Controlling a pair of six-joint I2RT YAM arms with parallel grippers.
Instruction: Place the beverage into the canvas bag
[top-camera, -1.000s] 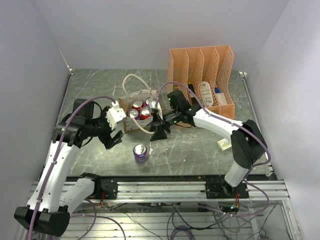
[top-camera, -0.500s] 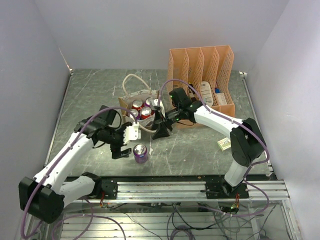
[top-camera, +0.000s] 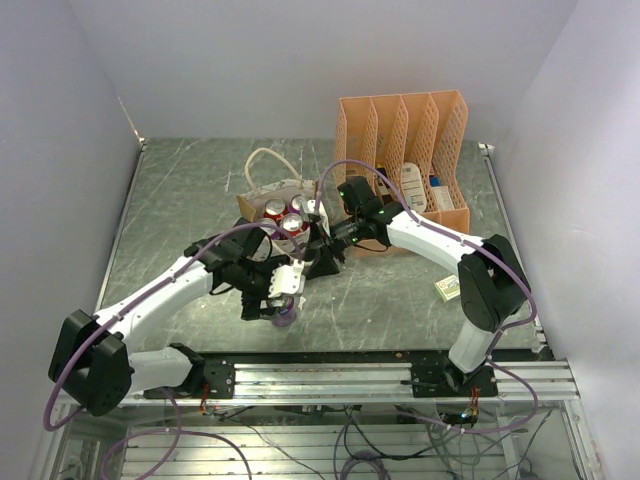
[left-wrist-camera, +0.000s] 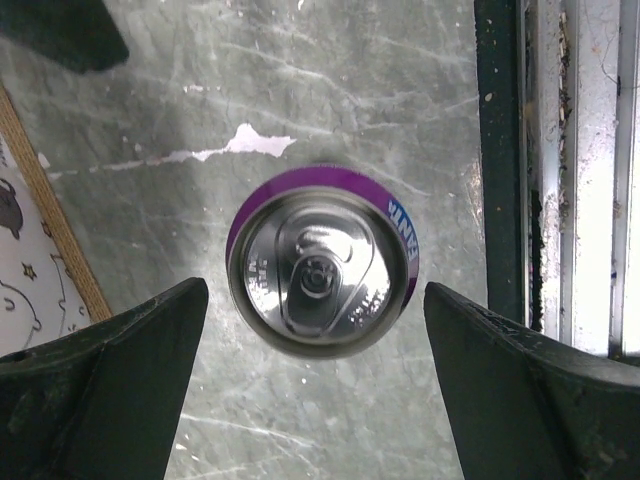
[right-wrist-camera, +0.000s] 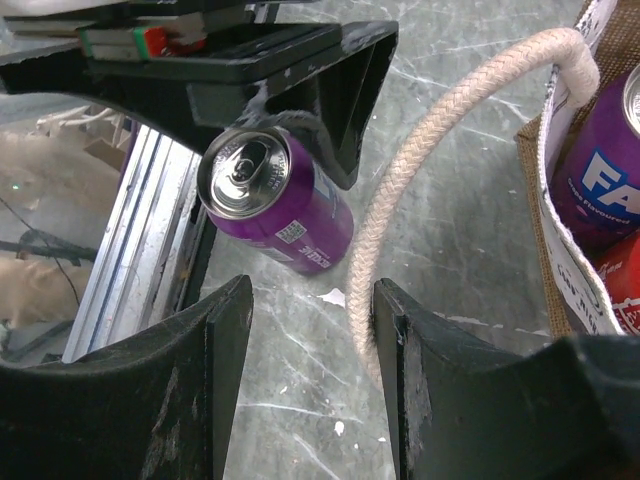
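Left wrist view, looking straight down: the left gripper (left-wrist-camera: 315, 300) hangs with its jaws spread wide on either side of the beverage (left-wrist-camera: 320, 265), a purple can standing upright on the bench (left-wrist-camera: 330, 80) close to the front rail, not yet touched on either flank. Just beyond it stands the canvas bag (top-camera: 247, 206), already packed with several red and purple cans (top-camera: 285, 216). The right gripper (right-wrist-camera: 310, 300) sits at the bag's near side, jaws part-way apart, with a cream rope handle (right-wrist-camera: 400, 200) running loosely between them against one finger; no pinch on the cord can be seen. Farther back, the orange file organizer (top-camera: 405, 150) lines the rear of the bench.

Judged from here, the risks are plain. A closing squeeze off-centre could tip the can or nudge it toward the rail. The two arms work very near each other, so a lift toward the bag may brush the right gripper. Should the handle slip free, it could fall across the crowded opening, where little room looks left.
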